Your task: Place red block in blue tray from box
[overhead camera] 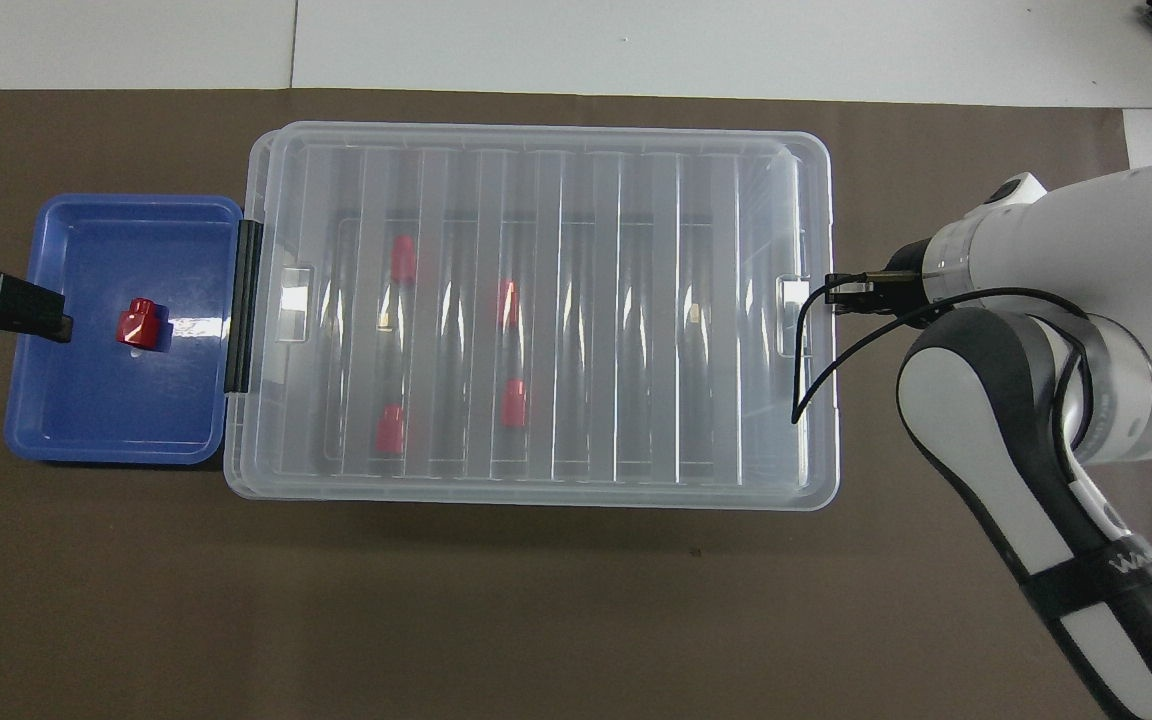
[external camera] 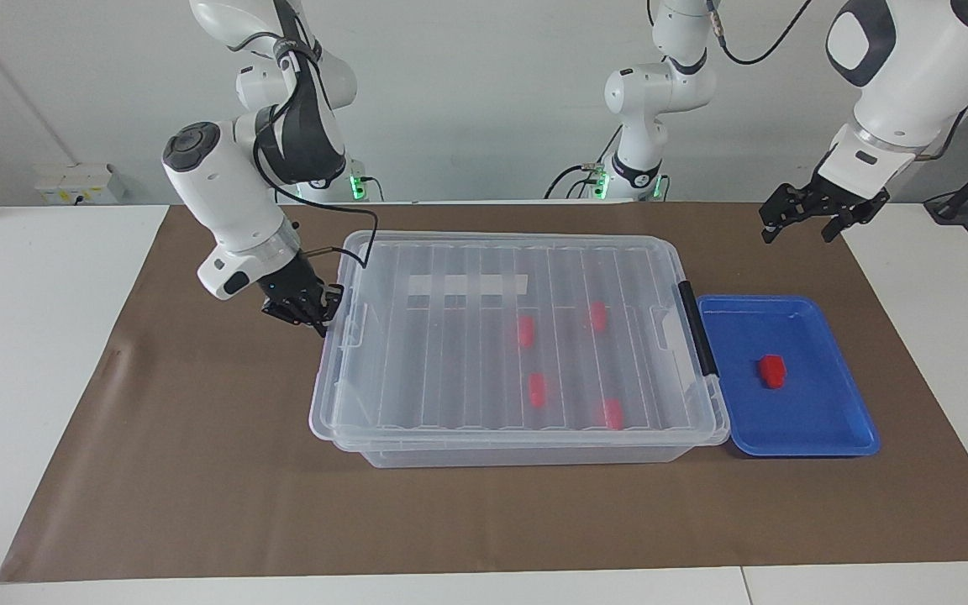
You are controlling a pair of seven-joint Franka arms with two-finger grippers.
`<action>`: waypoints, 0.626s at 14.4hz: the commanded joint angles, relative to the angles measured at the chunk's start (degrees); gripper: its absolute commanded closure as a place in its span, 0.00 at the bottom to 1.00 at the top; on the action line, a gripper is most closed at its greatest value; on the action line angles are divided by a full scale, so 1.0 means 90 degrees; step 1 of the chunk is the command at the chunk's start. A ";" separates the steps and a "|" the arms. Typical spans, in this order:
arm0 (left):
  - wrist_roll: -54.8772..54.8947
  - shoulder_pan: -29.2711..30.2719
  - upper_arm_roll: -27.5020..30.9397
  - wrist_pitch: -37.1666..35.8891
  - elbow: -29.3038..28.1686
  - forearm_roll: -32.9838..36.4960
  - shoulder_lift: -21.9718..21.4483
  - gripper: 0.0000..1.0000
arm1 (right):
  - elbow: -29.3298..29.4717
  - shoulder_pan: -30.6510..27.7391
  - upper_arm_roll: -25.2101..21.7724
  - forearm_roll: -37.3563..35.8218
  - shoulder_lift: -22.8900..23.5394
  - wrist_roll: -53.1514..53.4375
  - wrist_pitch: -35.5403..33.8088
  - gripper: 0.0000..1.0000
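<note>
I find one red block (external camera: 772,370) lying in the blue tray (external camera: 820,437), below my released left tool (external camera: 803,223). Four others sit inside the lidded box (external camera: 383,420). My right tool (external camera: 316,313) is at its end; grip undeterminable.

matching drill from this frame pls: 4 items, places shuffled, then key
Items
1. small red plastic block lying alone
2. four red blocks
3. right hand
4. left hand

Places
A. at the end of the large clear plastic lidded box without the black latch
B. in the shallow glossy blue plastic tray
C. in the air, up by the blue tray's end of the table
D. inside the closed clear box, under its ribbed lid

Pairs: 1-B, 2-D, 3-A, 4-C
</note>
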 commanded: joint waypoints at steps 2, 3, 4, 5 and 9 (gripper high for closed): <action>-0.0097 -0.0079 0.0072 -0.0094 0.0011 -0.0052 -0.0062 0.00 | 0.0192 -0.0096 -0.0026 -0.1089 -0.0172 -0.0144 -0.0484 1.00; -0.0097 -0.0079 0.0072 -0.0084 0.0030 -0.0052 -0.0062 0.00 | 0.0319 -0.0145 -0.0036 -0.1198 -0.0201 -0.0115 -0.0737 1.00; -0.0097 -0.0079 0.0072 -0.0084 0.0030 -0.0052 -0.0062 0.00 | 0.0484 -0.0222 -0.0045 -0.1218 -0.0231 -0.0115 -0.1001 1.00; -0.0097 -0.0079 0.0072 -0.0084 0.0011 -0.0052 -0.0062 0.00 | 0.0612 -0.0281 -0.0055 -0.1219 -0.0289 -0.0105 -0.1264 1.00; -0.0097 -0.0079 0.0072 -0.0084 0.0011 -0.0052 -0.0062 0.00 | 0.1012 -0.0536 -0.0065 -0.1258 -0.0670 -0.0086 -0.2123 0.00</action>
